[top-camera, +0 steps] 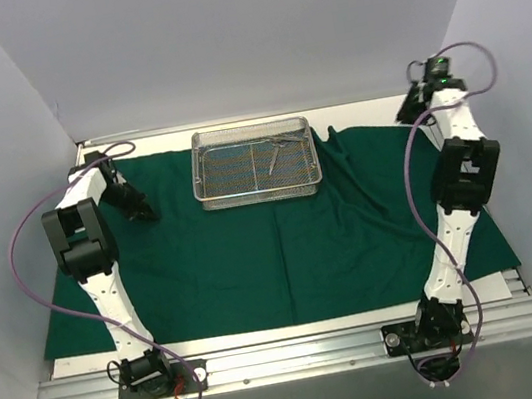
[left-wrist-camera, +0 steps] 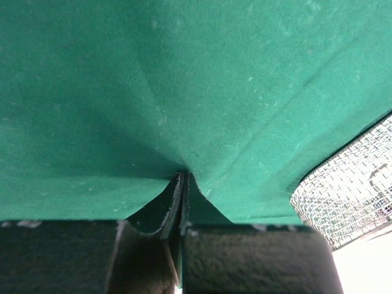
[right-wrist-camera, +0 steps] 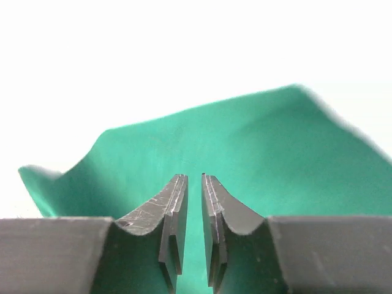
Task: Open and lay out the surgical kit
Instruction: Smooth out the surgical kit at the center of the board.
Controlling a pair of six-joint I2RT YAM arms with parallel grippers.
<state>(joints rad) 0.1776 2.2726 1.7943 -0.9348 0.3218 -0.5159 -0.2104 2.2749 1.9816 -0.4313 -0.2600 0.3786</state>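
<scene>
wire-mesh tray (top-camera: pixel 245 195), long axis left-right, on green cloth (top-camera: pixel 255 257)

No writing, label, brand or number can be read in any view (wrist cameras included). Nothing legible shows.

a dark green cloth (top-camera: pixel 254 252) lies spread out, rumpled at its far right. a wire-mesh tray (top-camera: pixel 203 174) holding thin metal instruments (top-camera: pixel 272 155) sits on its far middle. the left gripper (top-camera: pixel 150 216) is down at the cloth left of the tray; the right gripper (top-camera: pixel 407 114) is near the far right corner.
</scene>
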